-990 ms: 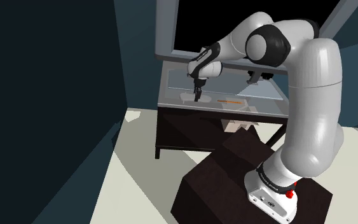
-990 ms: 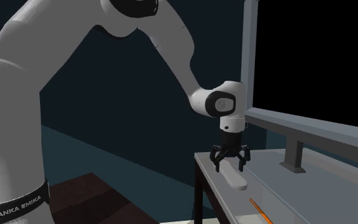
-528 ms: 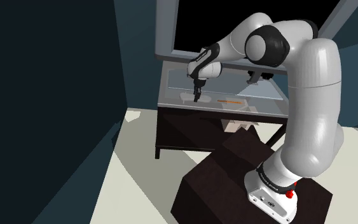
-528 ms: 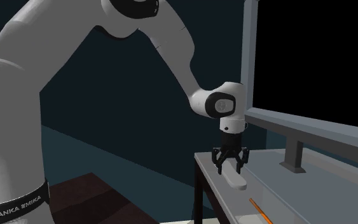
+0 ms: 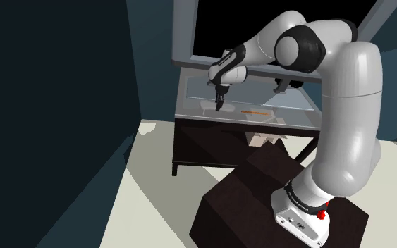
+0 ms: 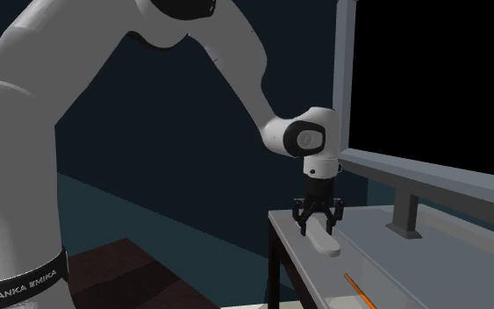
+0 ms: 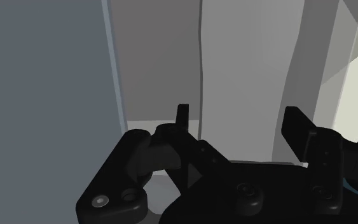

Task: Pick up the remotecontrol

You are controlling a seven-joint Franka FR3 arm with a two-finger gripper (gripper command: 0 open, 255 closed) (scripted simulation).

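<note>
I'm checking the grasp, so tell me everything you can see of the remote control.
The remote control is a plain, pale grey, elongated slab with rounded ends; no buttons are drawn on it. It sits near the corner of the grey table, its length running along the tabletop. The black gripper comes straight down over one end, with its fingers on either side of the remote; whether they are clasping it cannot be told. Whether the remote rests on the table or is just clear of it cannot be told either.
</note>
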